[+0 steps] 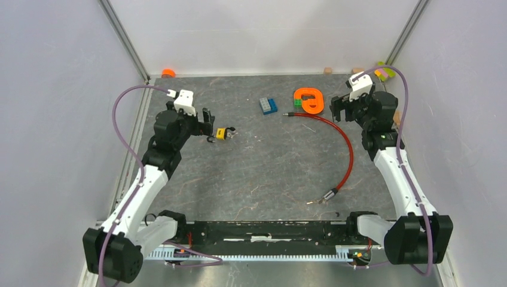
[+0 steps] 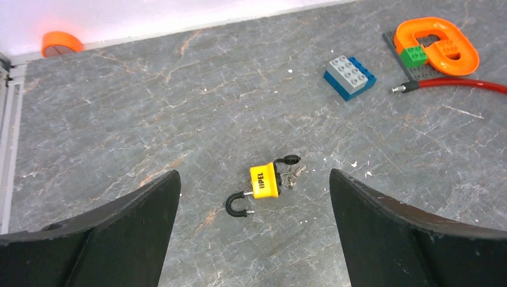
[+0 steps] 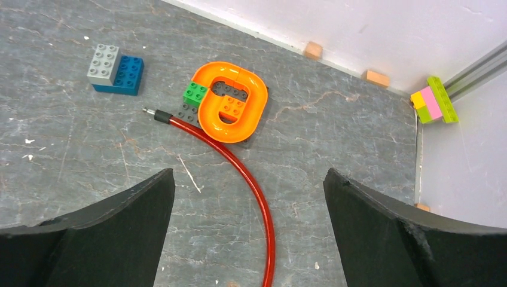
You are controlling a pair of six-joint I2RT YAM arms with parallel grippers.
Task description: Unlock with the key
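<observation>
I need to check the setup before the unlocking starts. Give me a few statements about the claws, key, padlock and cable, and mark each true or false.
1. The left claw is shut on the key. False: it is open and holds nothing.
2. The key lies right beside the yellow padlock. True.
3. The red cable is threaded through the padlock. False: it lies well apart from it, with one plug end by the orange ring.
4. The right claw is open, above the red cable. True.
</observation>
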